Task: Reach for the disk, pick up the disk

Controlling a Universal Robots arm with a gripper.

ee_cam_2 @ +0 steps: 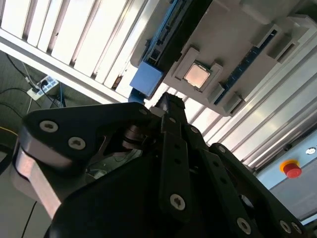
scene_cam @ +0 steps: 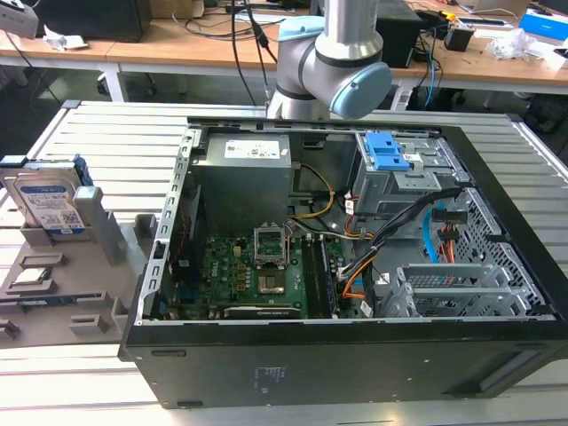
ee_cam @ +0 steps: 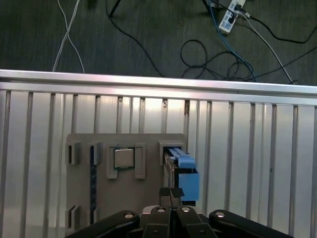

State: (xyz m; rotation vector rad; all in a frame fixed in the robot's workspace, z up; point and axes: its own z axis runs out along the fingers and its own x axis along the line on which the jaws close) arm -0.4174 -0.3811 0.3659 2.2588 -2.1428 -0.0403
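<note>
the reach is the step in hand, and the gripper (ee_cam: 170, 194) is clenched with nothing between its fingertips. it hangs over the grey holder (scene_cam: 53, 275) in the first wrist view, close to the blue end of the disk (ee_cam: 179, 166) in that picture but apart from it. how high above it hangs cannot be told. to do this well, the jaws would likely need to be released wide before any descent, since closed tips would only knock the top edge. they should line up so the pads meet the two broad flat faces rather than the thin blue rails. a straight vertical approach seems safest, because a grey post (scene_cam: 89, 217) rises just beside the disk on the exterior view's right and could catch a finger. the small square chip (ee_cam: 124, 158) lies in its own pocket near the disk's slot and should be kept out of the path. the disk (scene_cam: 46, 202) stands on edge in a slot at the far end of the holder, at the exterior view's left, well apart from the open computer case (scene_cam: 355, 355). it is a flat silver rectangle with a white-and-blue label facing the exterior camera and a blue frame round its edges. it is probably rigid and smooth, so a firm, centred grip would help against slipping.
</note>
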